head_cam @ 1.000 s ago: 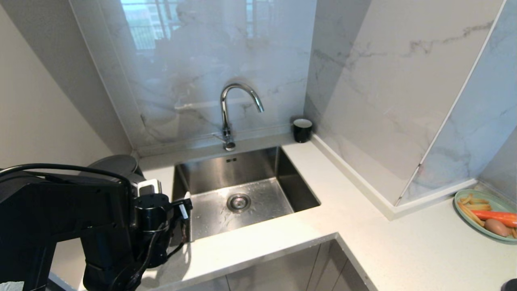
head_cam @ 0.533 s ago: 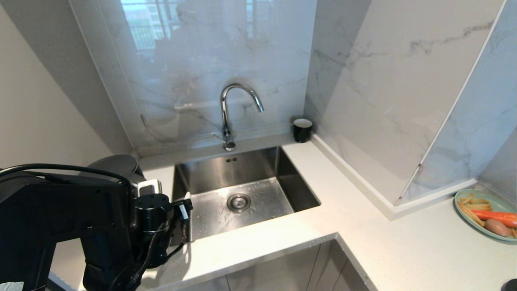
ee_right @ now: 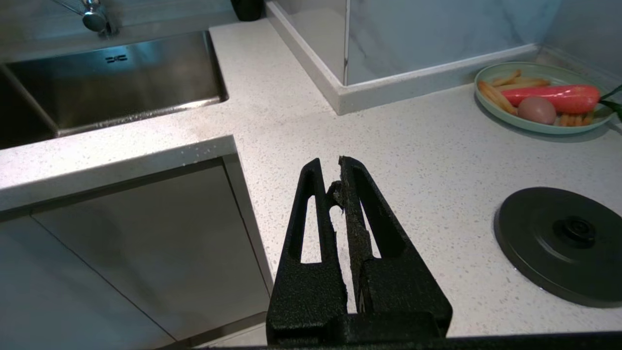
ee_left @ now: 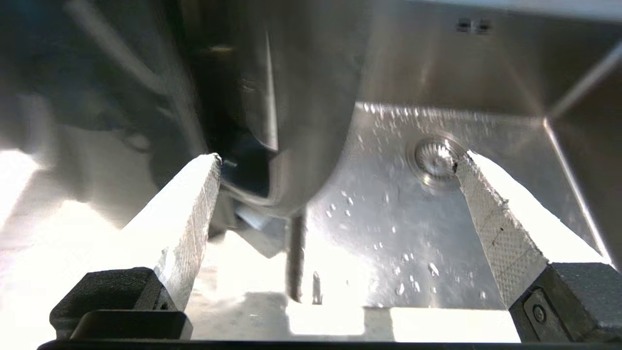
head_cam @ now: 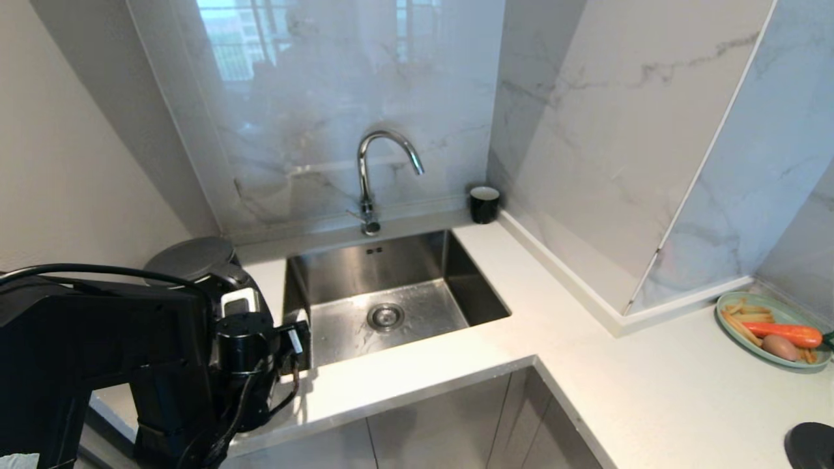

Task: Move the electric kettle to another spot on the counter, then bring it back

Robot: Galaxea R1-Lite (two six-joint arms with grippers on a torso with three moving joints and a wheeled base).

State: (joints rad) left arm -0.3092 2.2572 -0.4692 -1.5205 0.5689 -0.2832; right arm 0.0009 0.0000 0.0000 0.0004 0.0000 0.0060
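Electric kettle (head_cam: 195,260) stands on the bench (head_cam: 417,378) at its left end, just beside the sink (head_cam: 391,306), well apart from its round base disc (ee_right: 559,243) on the right run of the bench. Left gripper (ee_left: 335,160) has its jaws spread wide, empty; in the wrist view the kettle's dark body and handle sit between and just ahead of the fingertips (ee_left: 204,175), nothing clamped. Touching or not: cannot tell, view is blurred there. Right gripper (ee_right: 337,180) parked over the bench corner, jaws closed on nothing.

Step in hand, as I read it: kettle sits at its away spot, left gripper lined up at the handle, either for re-grasp or just let go. Return leg not done.

Next move likely calls for: centre the handle between the jaws, close firmly, lift straight up to clear the sink edge, carry rightward. Risk: glossy plastic, tall body, could tip toward the sink on an off-centre grip.

Also there: tap (head_cam: 384,176), black cup (head_cam: 484,203) in the back corner, plate of food (head_cam: 772,329) far right.
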